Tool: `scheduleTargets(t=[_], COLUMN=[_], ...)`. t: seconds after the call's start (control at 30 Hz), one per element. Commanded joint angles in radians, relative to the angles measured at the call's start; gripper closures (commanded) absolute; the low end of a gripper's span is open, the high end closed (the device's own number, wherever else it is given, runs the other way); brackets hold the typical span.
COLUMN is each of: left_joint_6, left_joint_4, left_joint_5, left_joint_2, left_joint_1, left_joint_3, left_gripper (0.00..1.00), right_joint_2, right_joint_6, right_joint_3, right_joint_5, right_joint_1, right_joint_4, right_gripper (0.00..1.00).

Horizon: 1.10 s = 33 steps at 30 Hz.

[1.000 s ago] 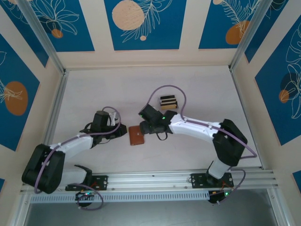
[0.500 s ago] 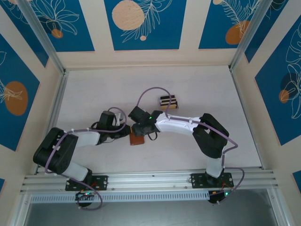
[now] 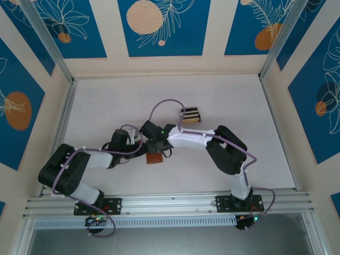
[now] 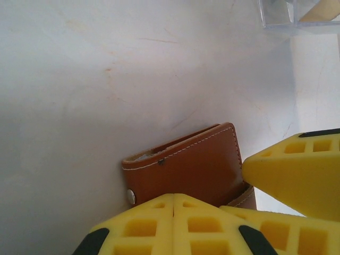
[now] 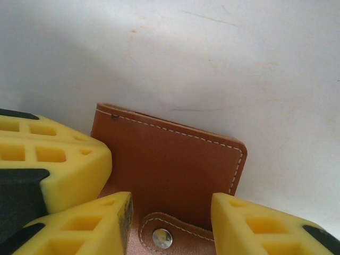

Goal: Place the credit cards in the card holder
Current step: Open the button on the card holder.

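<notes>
The card holder (image 3: pixel 154 158) is a brown leather wallet lying closed on the white table, also in the left wrist view (image 4: pixel 186 164) and the right wrist view (image 5: pixel 170 159). My left gripper (image 3: pixel 140 150) is shut, and its joined tips (image 4: pixel 173 197) sit over the wallet's edge by the snap. My right gripper (image 3: pixel 155 145) hangs over the wallet, open (image 5: pixel 171 206), with the snap tab (image 5: pixel 162 236) between its fingers. The credit cards (image 3: pixel 190 115), dark and tan, stand in a clear tray behind the right arm.
The clear tray's corner (image 4: pixel 276 16) shows at the top right of the left wrist view. One right finger (image 4: pixel 297 170) crowds the wallet there, and the left fingers (image 5: pixel 53 159) press in beside it in the right wrist view. Patterned walls enclose the table.
Both grippers have closed in on the wallet: the left moved right, the right swung left and down over it. The right jaws have narrowed a little.
</notes>
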State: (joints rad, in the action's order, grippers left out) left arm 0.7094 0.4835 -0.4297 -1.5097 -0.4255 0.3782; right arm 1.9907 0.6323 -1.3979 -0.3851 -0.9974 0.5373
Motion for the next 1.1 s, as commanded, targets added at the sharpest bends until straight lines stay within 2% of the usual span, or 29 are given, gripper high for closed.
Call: scheduleTargets(t=[0.0, 0.17, 0.47, 0.8, 0.87, 1.07], left_joint_6=[0.010, 0.012, 0.007, -0.007, -0.014, -0.027], left_joint_4=[-0.049, -0.041, -0.059, -0.104, -0.121, -0.152], left_joint_5=[0.019, 0.019, 0.027, 0.044, 0.052, 0.072], left_joint_2=[-0.040, -0.037, -0.025, -0.004, -0.001, 0.011], left_joint_1=[-0.018, -0.018, -0.018, -0.018, -0.018, -0.018], left_joint_3=[-0.036, -0.046, -0.047, -0.040, -0.035, -0.030], left_gripper=[1.00, 1.00, 1.00, 1.00, 1.00, 1.00], right_joint_2=[0.048, 0.061, 0.031, 0.022, 0.025, 0.020], right_joint_6=[0.019, 0.050, 0.072, 0.033, 0.032, 0.075], right_joint_3=[-0.008, 0.036, 0.174, 0.187, 0.190, 0.198], right_joint_5=[-0.052, -0.121, -0.078, -0.117, -0.119, -0.148], right_joint_1=[-0.035, -0.069, -0.073, -0.115, -0.124, -0.130], right_joint_4=[0.055, 0.080, -0.005, -0.001, 0.009, 0.058], right_gripper=[0.55, 0.55, 0.56, 0.54, 0.56, 0.74])
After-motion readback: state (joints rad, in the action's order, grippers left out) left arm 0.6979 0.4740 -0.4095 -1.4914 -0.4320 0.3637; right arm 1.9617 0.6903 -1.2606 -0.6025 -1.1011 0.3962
